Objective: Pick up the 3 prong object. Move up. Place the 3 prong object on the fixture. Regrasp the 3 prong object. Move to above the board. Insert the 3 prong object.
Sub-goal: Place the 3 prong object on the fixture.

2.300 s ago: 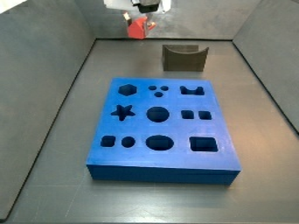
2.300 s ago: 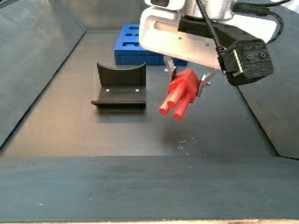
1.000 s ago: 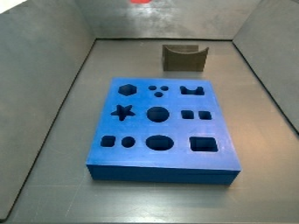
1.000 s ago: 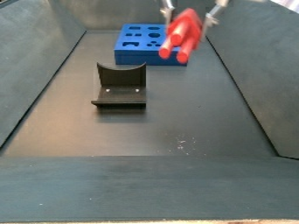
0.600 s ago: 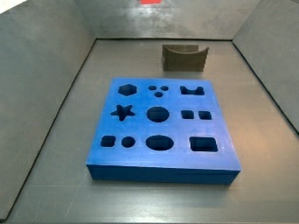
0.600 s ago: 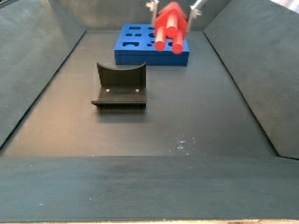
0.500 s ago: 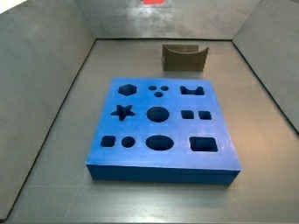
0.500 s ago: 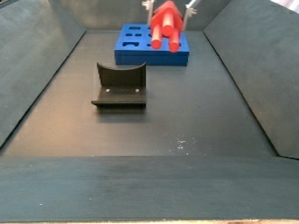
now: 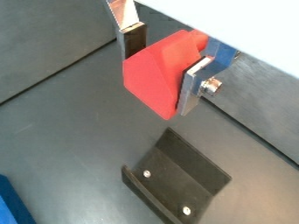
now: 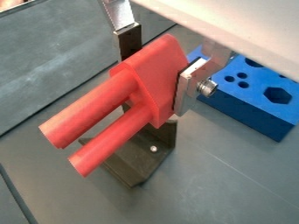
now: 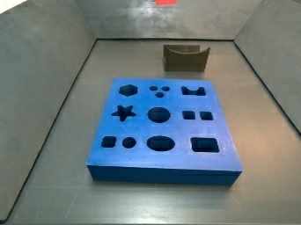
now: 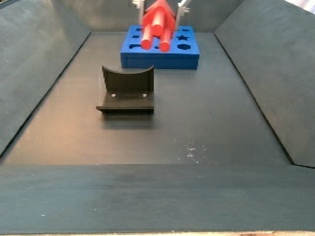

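Our gripper (image 9: 166,72) is clamped on the 3 prong object (image 10: 117,109), its silver fingers (image 9: 197,80) pressing both flanks, prongs jutting out sideways. Since a second ago we have risen and carried the piece across until it hangs high over the fixture (image 12: 125,90), which stands apart from the board (image 11: 163,130) on the bench (image 12: 185,138). We judge the lift done; next comes lowering onto the fixture
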Controlling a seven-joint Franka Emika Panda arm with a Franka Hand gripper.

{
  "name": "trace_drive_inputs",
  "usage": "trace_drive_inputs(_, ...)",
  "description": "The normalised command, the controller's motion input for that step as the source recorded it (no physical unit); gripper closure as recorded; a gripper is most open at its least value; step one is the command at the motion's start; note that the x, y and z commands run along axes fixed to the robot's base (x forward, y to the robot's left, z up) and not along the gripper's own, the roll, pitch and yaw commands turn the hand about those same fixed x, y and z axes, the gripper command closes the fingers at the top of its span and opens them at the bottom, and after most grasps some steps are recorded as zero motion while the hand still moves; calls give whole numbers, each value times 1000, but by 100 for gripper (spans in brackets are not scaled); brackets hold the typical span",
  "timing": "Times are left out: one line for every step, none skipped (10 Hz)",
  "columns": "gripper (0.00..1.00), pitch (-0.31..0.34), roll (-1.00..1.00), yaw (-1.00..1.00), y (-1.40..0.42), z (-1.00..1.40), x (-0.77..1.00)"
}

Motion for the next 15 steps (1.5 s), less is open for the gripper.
trace_drive_inputs(100, 139, -94, 32, -17, 12, 671)
trace_drive_inputs(100, 149, -87, 34, -11, 15, 555)
trace_drive_inputs(100, 155, -1000, 88, -317, -130, 850)
trace_drive_inputs(100, 151, -1000, 72, -249, -118, 753)
trace_drive_inputs(100, 159, -1000, 50, -114, -72, 673)
trace_drive_inputs(100, 166, -1000, 38, -68, -39, 614)
trace_drive_inputs(100, 178, -1000, 19, -16, -15, 496)
trace_drive_inputs(100, 184, -1000, 3, 11, -19, 411)
trace_drive_inputs(100, 193, -1000, -22, 26, -16, 298)
trace_drive_inputs(100, 199, -1000, -36, 30, -11, 242)
trace_drive_inputs(100, 209, -1000, -70, 42, -11, 132)
trace_drive_inputs(100, 206, -1000, -101, 46, -8, 69)
trace_drive_inputs(100, 171, -881, -138, 43, -7, 49)
trace_drive_inputs(100, 146, -764, -148, 43, -9, 56)
trace_drive_inputs(100, 103, -471, -152, 48, -18, 82)
